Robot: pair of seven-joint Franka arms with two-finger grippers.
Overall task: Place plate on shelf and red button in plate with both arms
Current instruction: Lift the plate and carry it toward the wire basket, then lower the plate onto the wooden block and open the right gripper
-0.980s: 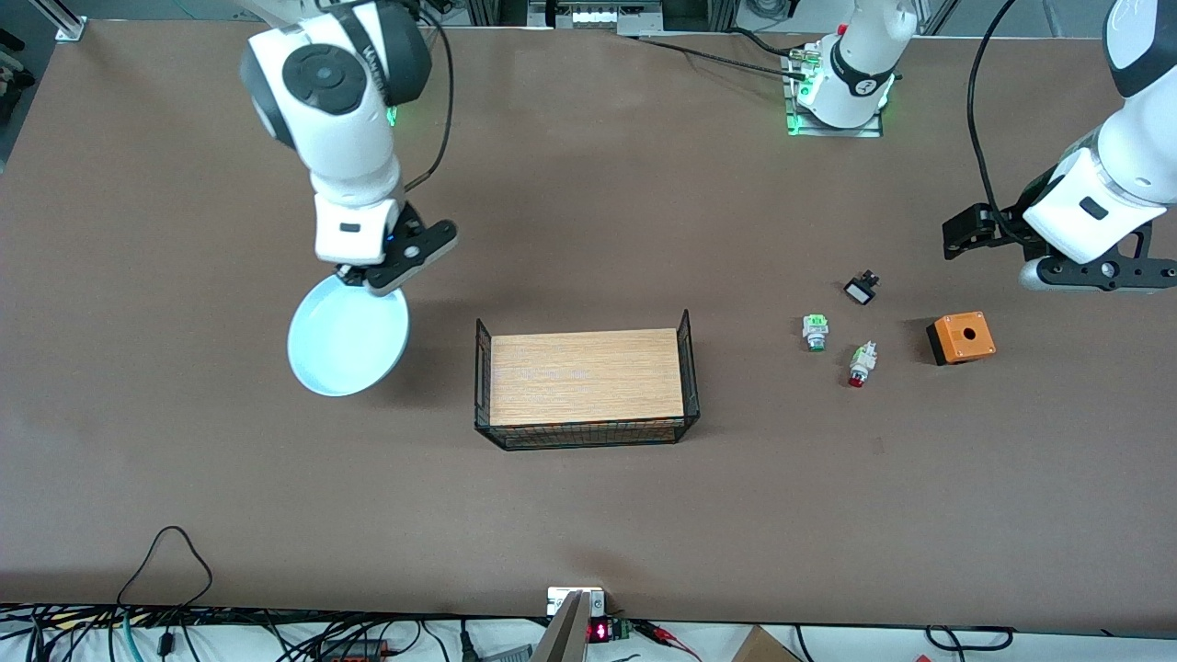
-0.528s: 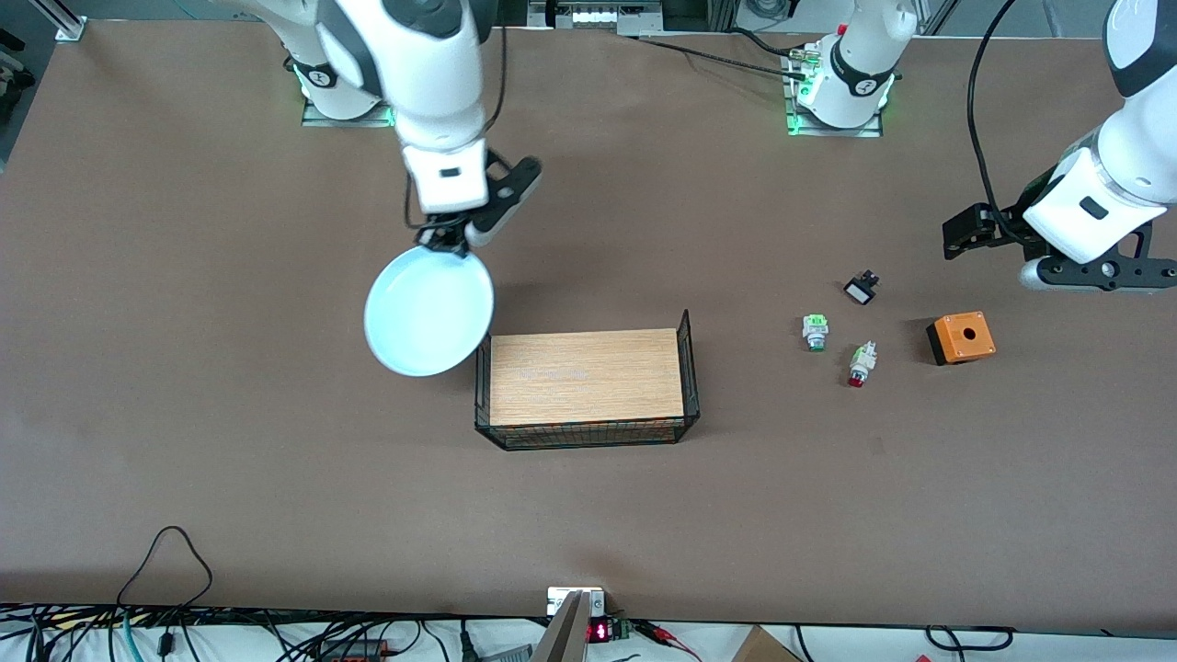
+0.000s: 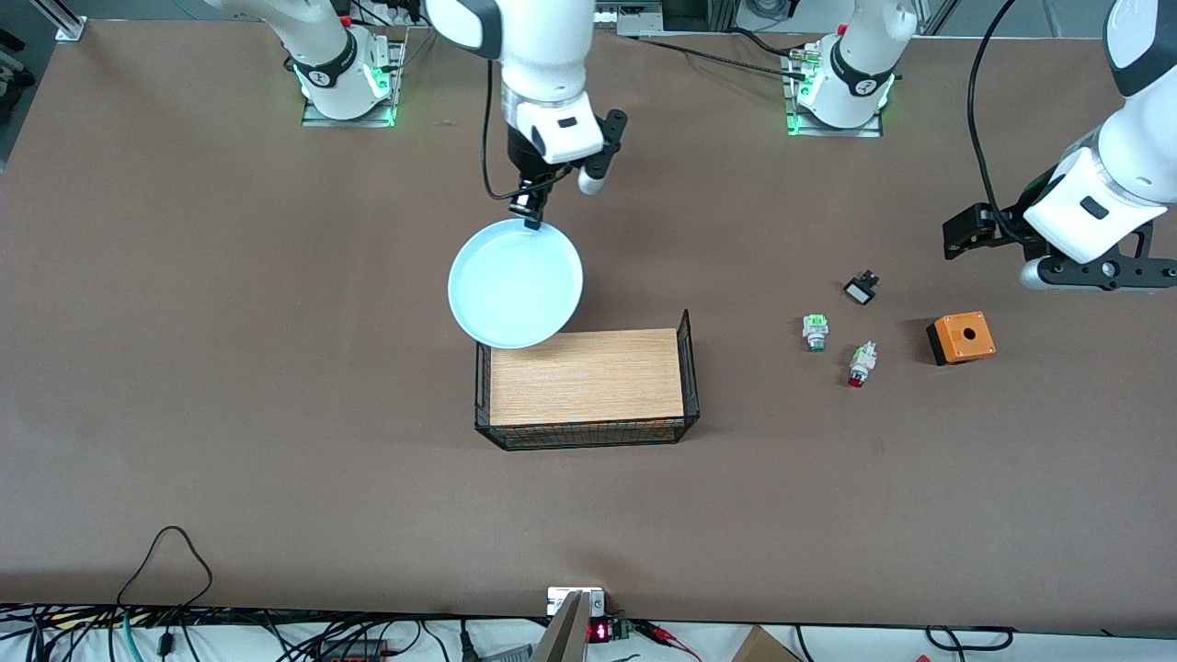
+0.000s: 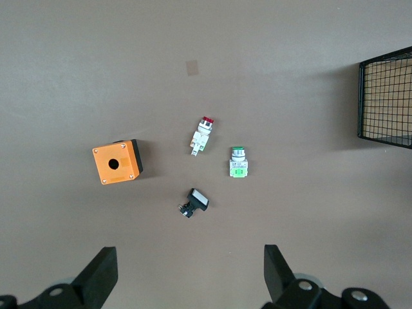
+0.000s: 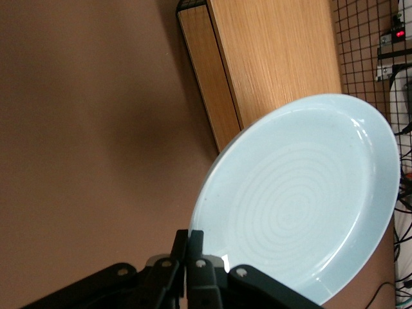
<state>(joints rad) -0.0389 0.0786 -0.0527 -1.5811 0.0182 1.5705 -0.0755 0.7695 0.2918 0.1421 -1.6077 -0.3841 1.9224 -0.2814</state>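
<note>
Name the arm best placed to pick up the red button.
Left. The left gripper hangs open near the red button, while the right gripper is shut on the plate.

Wide brown counter, matte and evenly lit — soft shadows only. Along the edge nearest the front camera, a tangle of black cables on a white strip. Green lights glowing at two mounting plates along the top edge.
</note>
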